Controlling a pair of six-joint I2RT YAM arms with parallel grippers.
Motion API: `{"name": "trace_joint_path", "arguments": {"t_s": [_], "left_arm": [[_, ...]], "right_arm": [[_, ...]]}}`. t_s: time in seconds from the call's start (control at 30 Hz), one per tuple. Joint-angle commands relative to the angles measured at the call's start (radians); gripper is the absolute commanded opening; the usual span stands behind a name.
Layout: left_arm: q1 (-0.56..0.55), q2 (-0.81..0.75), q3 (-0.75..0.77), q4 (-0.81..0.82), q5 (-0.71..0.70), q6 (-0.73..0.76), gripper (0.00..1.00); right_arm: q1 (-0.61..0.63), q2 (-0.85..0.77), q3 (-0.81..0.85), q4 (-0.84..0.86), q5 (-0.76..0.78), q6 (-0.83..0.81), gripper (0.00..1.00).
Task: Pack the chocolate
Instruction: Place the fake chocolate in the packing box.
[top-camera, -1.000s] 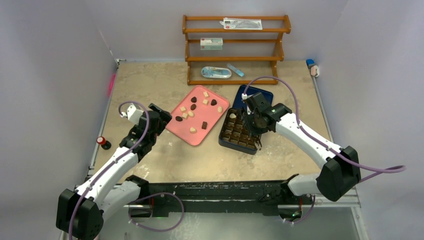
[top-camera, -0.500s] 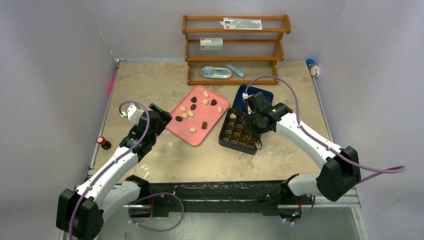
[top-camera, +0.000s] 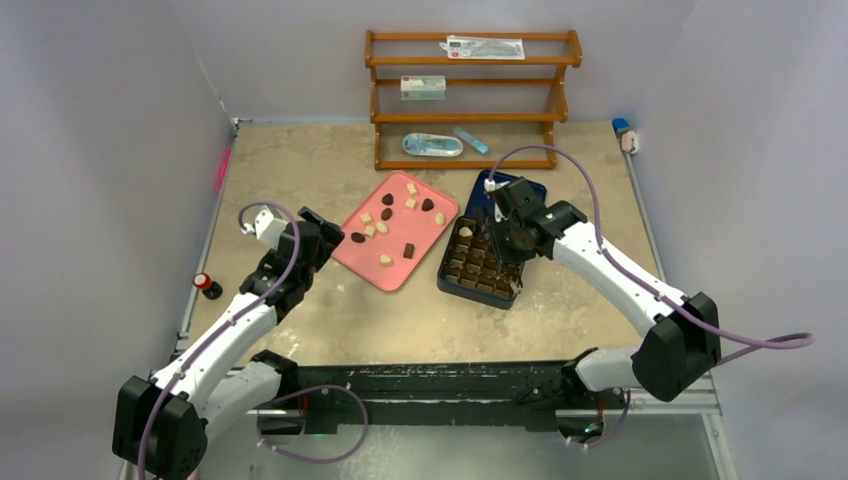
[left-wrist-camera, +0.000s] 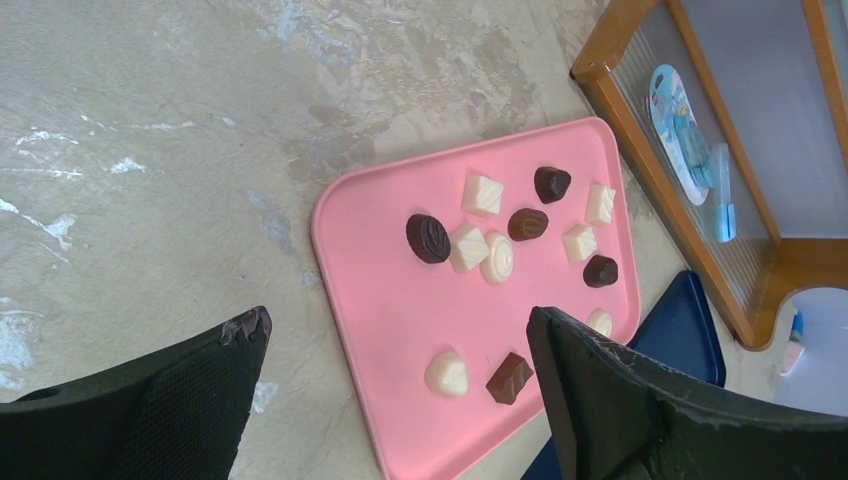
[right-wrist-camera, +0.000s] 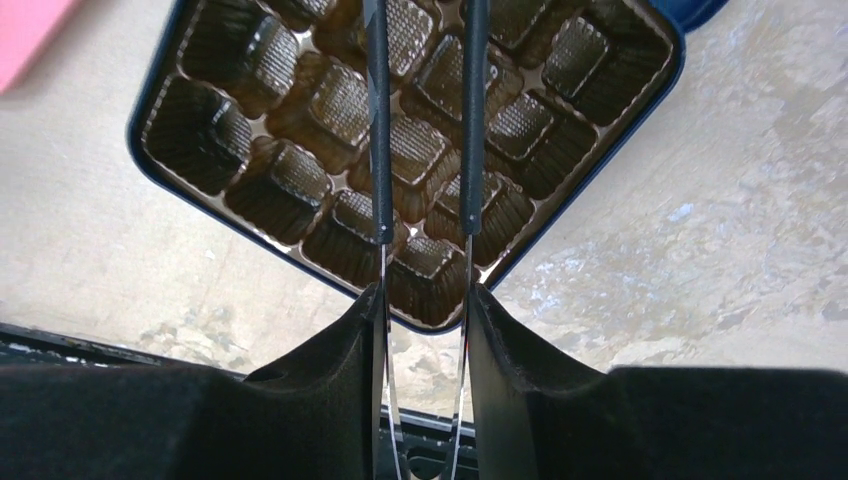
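Not much going on in the last second tbh: the right gripper (right-wrist-camera: 424, 295) has crept a little toward the far end of the box (top-camera: 478, 275), the left arm hasn't budged, and nothing on the tray has moved. My read is it's between placements, so the packing has barely started. One cream piece (top-camera: 465, 231) sits in the far-left corner cell, and the rest of the chocolate (left-wrist-camera: 497, 257) is scattered on the pink tray (left-wrist-camera: 380, 300), about a dozen pieces. The right fingers are clamped on a pair of tweezers (right-wrist-camera: 378, 150), thin metal arms in black sleeves hanging over the box. The tips run out of the wrist view, so I can't tell if they're carrying anything. The left gripper (left-wrist-camera: 398, 320) is splayed wide with nothing in it, hovering by the tray's left corner. Texture-wise, the box insert is glossy brown moulded plastic with ribbed square cells inside a dark blue rim. The tray is smooth and matte with rounded corners. The chocolates are a mix: ridged dark ovals, faceted white squares, a heart-ish white one. The table (left-wrist-camera: 150, 120) is mottled and stone-like.
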Motion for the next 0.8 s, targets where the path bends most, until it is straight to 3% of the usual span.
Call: {"name": "trace_joint_path", "arguments": {"t_s": [0.0, 0.3, 0.77], "left_arm": [[0.006, -0.008, 0.024, 0.004, -0.018, 0.011, 1.00], [0.006, -0.005, 0.030, 0.007, -0.012, 0.011, 1.00], [0.007, 0.016, 0.026, 0.034, 0.004, 0.001, 1.00]], "right_arm": [[-0.004, 0.014, 0.080, 0.001, -0.003, -0.022, 0.27], [0.017, 0.097, 0.196, 0.002, -0.050, -0.041, 0.27], [0.046, 0.385, 0.455, -0.023, -0.087, -0.064, 0.26]]}}
